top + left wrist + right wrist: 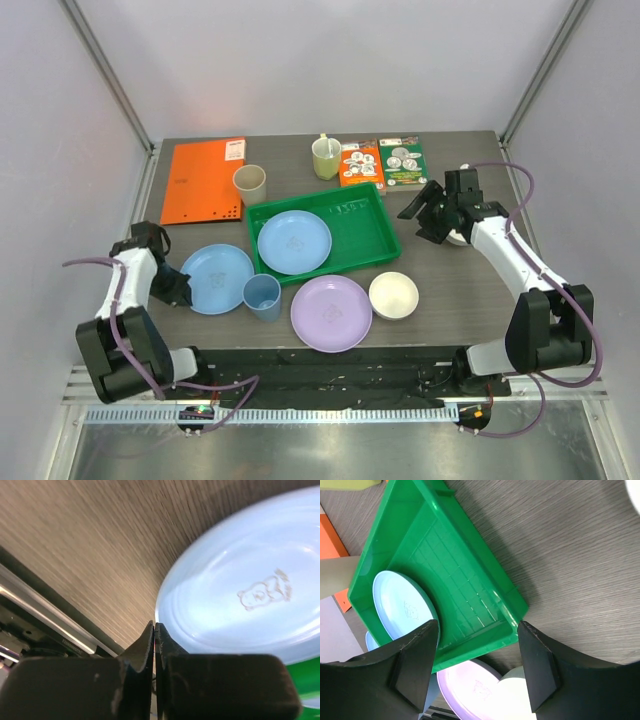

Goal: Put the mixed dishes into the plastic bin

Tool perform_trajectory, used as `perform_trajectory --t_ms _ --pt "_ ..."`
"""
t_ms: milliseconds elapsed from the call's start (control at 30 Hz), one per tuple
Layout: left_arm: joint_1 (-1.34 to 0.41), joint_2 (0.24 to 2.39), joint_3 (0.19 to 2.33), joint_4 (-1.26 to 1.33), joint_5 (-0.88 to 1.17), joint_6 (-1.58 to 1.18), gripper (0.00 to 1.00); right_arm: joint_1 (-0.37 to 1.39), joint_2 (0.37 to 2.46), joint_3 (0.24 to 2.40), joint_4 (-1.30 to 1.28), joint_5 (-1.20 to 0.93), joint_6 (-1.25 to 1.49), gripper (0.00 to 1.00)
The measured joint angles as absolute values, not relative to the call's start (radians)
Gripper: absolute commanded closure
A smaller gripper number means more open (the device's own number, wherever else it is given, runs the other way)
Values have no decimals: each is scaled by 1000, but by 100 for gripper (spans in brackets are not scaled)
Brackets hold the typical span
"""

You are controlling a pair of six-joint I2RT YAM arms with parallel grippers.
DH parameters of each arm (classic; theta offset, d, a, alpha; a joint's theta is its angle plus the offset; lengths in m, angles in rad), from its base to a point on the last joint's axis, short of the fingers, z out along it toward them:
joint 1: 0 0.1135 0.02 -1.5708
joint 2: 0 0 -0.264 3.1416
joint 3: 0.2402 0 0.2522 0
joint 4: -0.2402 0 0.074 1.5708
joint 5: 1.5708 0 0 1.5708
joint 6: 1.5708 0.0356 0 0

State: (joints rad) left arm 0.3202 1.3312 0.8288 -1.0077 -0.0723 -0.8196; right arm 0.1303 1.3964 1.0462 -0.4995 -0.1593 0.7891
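Dishes first: one blue plate (294, 242) lies flat in the bin (355, 225), at its left end, so the right half of the ribbed floor is free for more. Everything else is out on the table (445, 290). The other blue plate (217, 278) is just left of the bin, with the blue cup (262, 296) by its near edge. The lilac plate (331, 312) and bowl (393, 295) sit side by side in front of the bin, and the beige cup (250, 184) stands behind its left corner.

The left gripper (154, 626) is low at the other blue plate's outer rim, jaws squeezed fully together. I see no rim between them, so this reads as a brief closing before they open again, not a pinch. The right gripper (477, 624) hangs spread wide and empty off the bin's right side, seemingly keeping out of the way.
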Motion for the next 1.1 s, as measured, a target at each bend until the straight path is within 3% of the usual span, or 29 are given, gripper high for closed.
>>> perform_trajectory --t_ms 300,433,467,500,767,933,1100 --pt "321 1187 836 -1109 -111 -875 98 101 1396 1021 -497 -183 783 30" --pt "321 1185 830 -1103 -105 -892 69 96 1396 1019 -497 -193 776 30" --pt "321 1185 822 -1097 -102 -894 51 96 1396 1019 -498 -195 773 30" --pt "321 1185 812 -1090 -100 -898 49 96 1396 1019 -498 -197 770 30" --pt "323 1248 779 -1031 -86 -910 49 74 1388 1005 -495 -211 766 30" --pt "327 1328 780 -982 -86 -911 62 49 1383 985 -498 -225 766 30" --pt "344 1405 776 -928 -86 -910 63 33 1383 985 -498 -239 761 31"
